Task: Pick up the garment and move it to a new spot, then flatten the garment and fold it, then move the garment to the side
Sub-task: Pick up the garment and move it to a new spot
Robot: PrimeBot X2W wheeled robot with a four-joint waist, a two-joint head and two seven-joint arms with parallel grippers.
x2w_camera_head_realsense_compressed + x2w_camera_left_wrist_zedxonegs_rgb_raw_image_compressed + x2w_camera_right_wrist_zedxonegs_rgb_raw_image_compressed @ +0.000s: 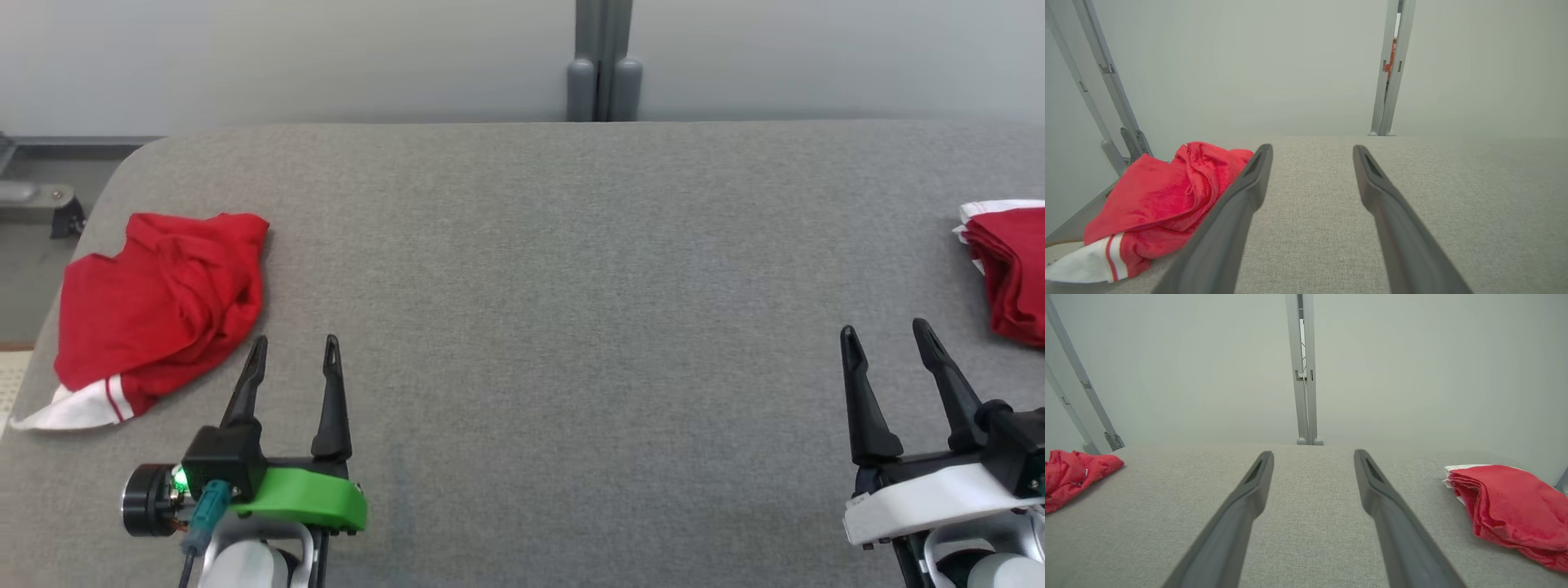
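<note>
Lying crumpled near the left edge of the grey worktop (571,245), the garment (159,306) is red, with a white band and thin red stripes at its near corner. The left claw (295,347) sits just to the right of it, both fingers spread wide with nothing between them. Its left fingertip is close to the cloth's hem, and a strip of grey shows between the two in the head view. The right claw (886,333) is well apart at the lower right, equally wide open and empty. Beyond it, by the right edge, lies a folded red pile (1012,269) with white cloth showing under its far side. A grey post (604,73) stands behind the far edge.
</note>
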